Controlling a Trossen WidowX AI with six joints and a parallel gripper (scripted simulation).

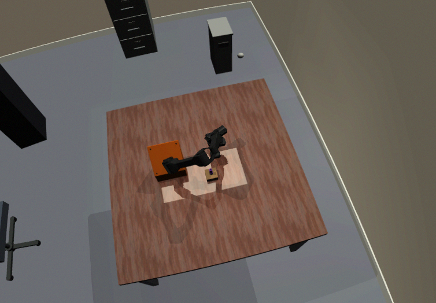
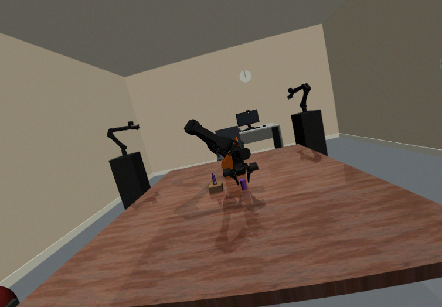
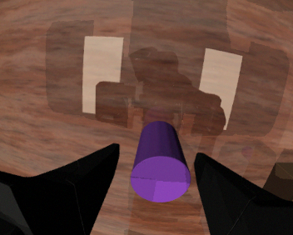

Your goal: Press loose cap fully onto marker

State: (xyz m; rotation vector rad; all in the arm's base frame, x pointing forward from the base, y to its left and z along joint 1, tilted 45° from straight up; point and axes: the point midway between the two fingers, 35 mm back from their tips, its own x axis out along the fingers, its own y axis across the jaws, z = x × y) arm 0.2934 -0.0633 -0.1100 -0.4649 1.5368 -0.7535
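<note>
The purple cap (image 2: 243, 185) (image 3: 160, 180) stands upright on the table. My gripper (image 2: 243, 182) (image 3: 158, 154) is open above it, with one fingertip to each side of the cap in the wrist view and a gap on both sides. The fingers do not touch the cap there. The purple marker (image 1: 210, 170) (image 2: 213, 178) stands upright, tip up, in the tan holder block (image 1: 212, 179) (image 2: 215, 188). A corner of the block (image 3: 286, 177) shows at the right edge of the wrist view, without the marker. In the top view the arm hides the cap and the fingertips.
An orange block (image 1: 165, 155) (image 2: 227, 161) sits under the arm's base on the wooden table (image 1: 225, 229) (image 2: 250, 239). The holder block stands a short way to the side of the cap. The cabinets, desk and two other arms stand away from the table.
</note>
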